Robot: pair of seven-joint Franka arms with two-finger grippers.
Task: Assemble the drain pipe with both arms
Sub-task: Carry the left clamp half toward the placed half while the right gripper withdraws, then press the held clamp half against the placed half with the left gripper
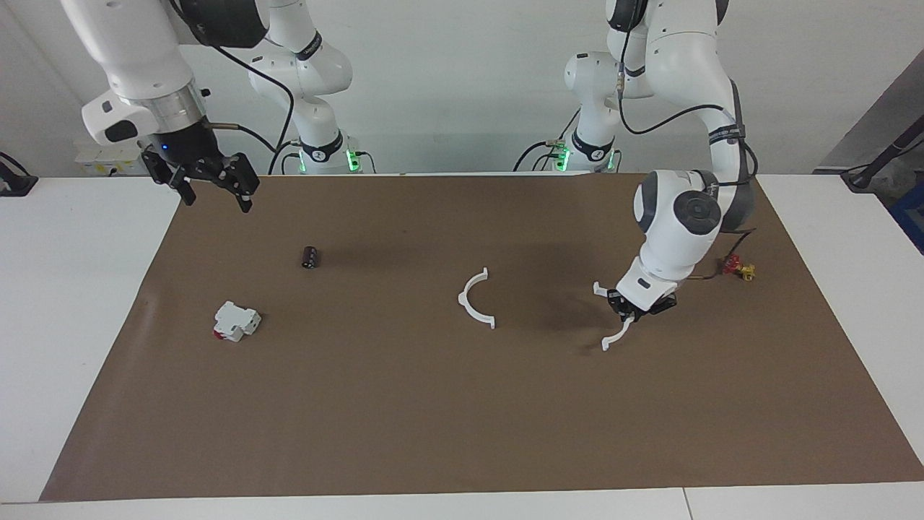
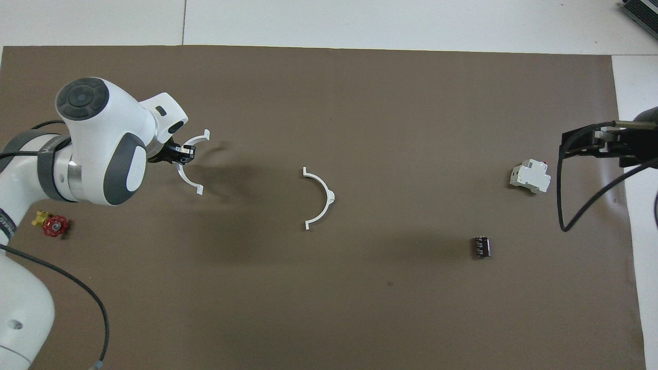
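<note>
1. Two white half-rings make up the drain pipe, and they lie well apart. One arc (image 1: 476, 302) rests flat on the brown mat (image 1: 462, 433) near the middle of the table; the other arc (image 1: 615, 318) is pinched in the left gripper (image 1: 629, 310) and hangs just above the mat, toward the left arm's end.
2. Left gripper: clenched on its arc at about mid-curve, so both tabbed ends stick out free. That is a good hold for mating, since neither end is masked by the fingers.
3. Right gripper (image 1: 209, 189): released, jaws spread and empty, raised over the mat's edge at the right arm's end. It waits there.
4. My judgement of the step in hand: carry the held arc toward the resting one so that their open sides face each other.
5. To do it well, keep the held arc level and low, and line up both pairs of end tabs before closing the gap; a tilted arc would likely catch on one tab only.
6. The resting arc looks light and may slide when pushed, so the right gripper would probably need to steady it.
7. Stay clear of the red-and-yellow valve (image 1: 738, 269), the white block (image 1: 235, 322) and the dark cylinder (image 1: 310, 257); none belongs to this job.
</note>
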